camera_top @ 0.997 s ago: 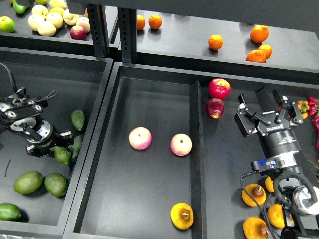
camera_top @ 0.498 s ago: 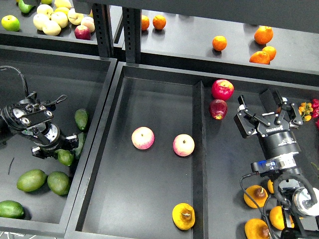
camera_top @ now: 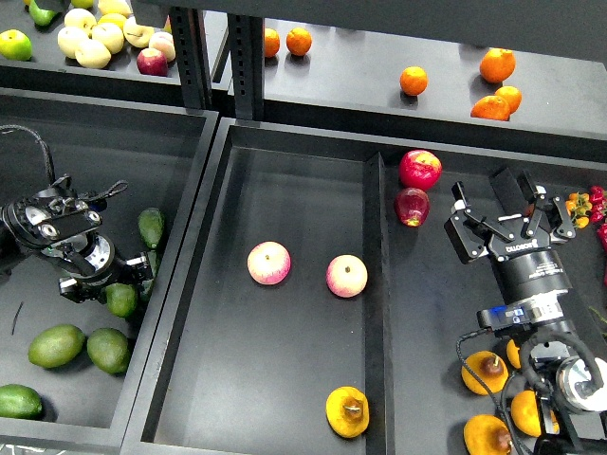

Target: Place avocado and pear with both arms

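My left gripper (camera_top: pixel 106 284) is down in the left tray, right over a small dark green avocado (camera_top: pixel 121 300) and touching it. Its dark fingers can be told apart. Two more avocados (camera_top: pixel 150 227) lie beside it by the tray's right wall. My right gripper (camera_top: pixel 507 216) is open and empty above the right tray. One golden pear (camera_top: pixel 347 412) lies at the front of the middle tray (camera_top: pixel 285 190). Several more pears (camera_top: pixel 484 372) lie under my right arm at the front right.
Two blushed apples (camera_top: pixel 269 263) (camera_top: pixel 346 276) lie mid-tray. Two red apples (camera_top: pixel 419 169) sit at the right tray's back. Bigger light green fruits (camera_top: pixel 55 346) lie at the left tray's front. Oranges (camera_top: pixel 413 81) and pale fruit (camera_top: pixel 90 43) are on the back shelf.
My left gripper has shifted slightly right, closer over the avocado. The avocado and my right arm have not visibly moved. The view wobbled a little.
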You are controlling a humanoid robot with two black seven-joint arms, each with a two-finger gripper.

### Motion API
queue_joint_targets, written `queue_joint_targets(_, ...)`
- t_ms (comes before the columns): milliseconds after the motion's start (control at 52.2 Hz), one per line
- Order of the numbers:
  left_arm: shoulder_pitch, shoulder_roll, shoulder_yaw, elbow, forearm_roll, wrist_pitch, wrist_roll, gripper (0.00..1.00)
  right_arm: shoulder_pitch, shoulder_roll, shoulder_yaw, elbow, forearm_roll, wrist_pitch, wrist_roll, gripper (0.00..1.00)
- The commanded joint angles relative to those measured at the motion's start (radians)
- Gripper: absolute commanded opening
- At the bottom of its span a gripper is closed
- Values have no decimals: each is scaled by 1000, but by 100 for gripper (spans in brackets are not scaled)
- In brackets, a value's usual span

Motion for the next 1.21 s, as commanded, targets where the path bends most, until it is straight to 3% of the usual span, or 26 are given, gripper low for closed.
queue_joint_targets(0, -5, 1, -1, -2, -1, 0, 0, 93, -3, 0, 0, 0, 0, 2, 0, 99)
queue_joint_targets(364, -123, 54, -57, -1, -17, 0, 0, 98, -6, 0, -8, 0, 0, 4, 0, 99)
queue_joint_targets(690, -108, 122, -428, -7, -185, 0, 0, 99, -9, 0, -15, -8, 0, 7, -9, 99)
queue_joint_targets(939, 36, 134, -748, -117, -351, 0, 0, 99, -55, 0, -35, -23, -2, 8, -15, 99)
queue_joint_targets(1188, 315, 101, -1086, -332, -391, 0, 0, 99, -96, 0, -61, -34, 0, 31, -18, 99)
